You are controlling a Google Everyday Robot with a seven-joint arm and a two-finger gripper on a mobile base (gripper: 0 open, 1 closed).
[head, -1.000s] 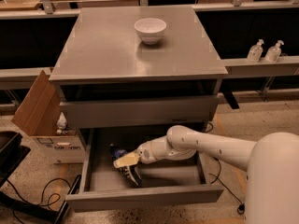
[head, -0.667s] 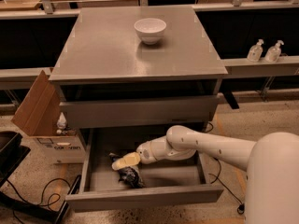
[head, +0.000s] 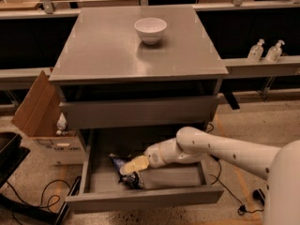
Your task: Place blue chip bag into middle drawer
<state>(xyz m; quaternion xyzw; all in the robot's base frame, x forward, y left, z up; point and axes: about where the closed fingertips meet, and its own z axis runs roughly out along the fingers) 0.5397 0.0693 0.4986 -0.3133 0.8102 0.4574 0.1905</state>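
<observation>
The blue chip bag (head: 127,176) lies crumpled on the floor of the open drawer (head: 145,198), left of its centre. My gripper (head: 132,165) reaches into the drawer from the right on the white arm (head: 220,149). It hovers just over the bag's upper part and covers some of it. I cannot tell whether it touches the bag. The drawer is pulled far out.
A white bowl (head: 150,29) stands on the grey cabinet top (head: 103,50). The drawer front above (head: 140,111) is closed. A cardboard box (head: 40,109) stands left of the cabinet. Cables (head: 37,191) lie on the floor at the left. Two pump bottles (head: 265,50) stand on a ledge at the right.
The bag has dropped from the gripper's tip to the drawer floor. The arm has hardly moved.
</observation>
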